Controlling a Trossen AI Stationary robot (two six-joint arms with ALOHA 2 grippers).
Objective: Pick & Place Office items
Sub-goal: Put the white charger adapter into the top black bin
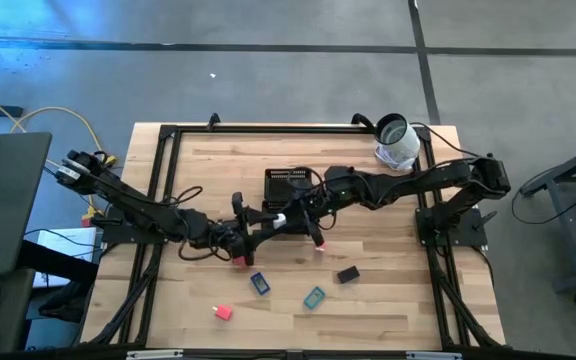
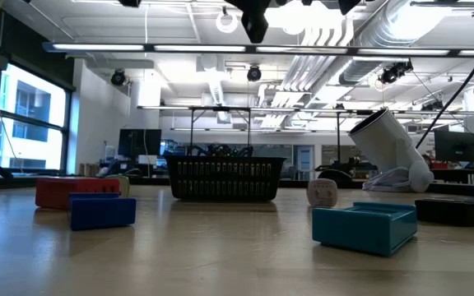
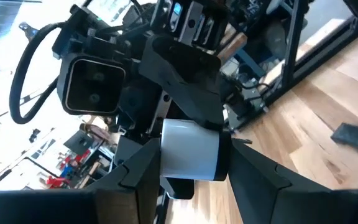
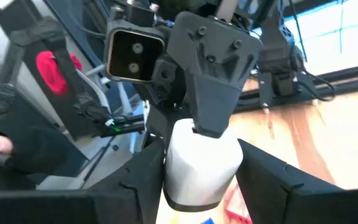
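Centrally, above the wooden table, the two arms meet tip to tip just in front of the black mesh tray. A white piece hangs in the air between the left gripper and the right gripper, clear of the tabletop. In the left wrist view, the white piece sits between that arm's own dark fingers, which are pinched against its sides, while the other arm's gripper reaches onto it from the far end. The right wrist view shows the same piece lodged in the right gripper; whether that gripper grips it or merely brackets it cannot be told.

Other office items lie on the table nearer its front edge, well apart from both grippers: a blue block, a teal block, a black block and a red block. A white-and-grey roll lies at the far right corner.
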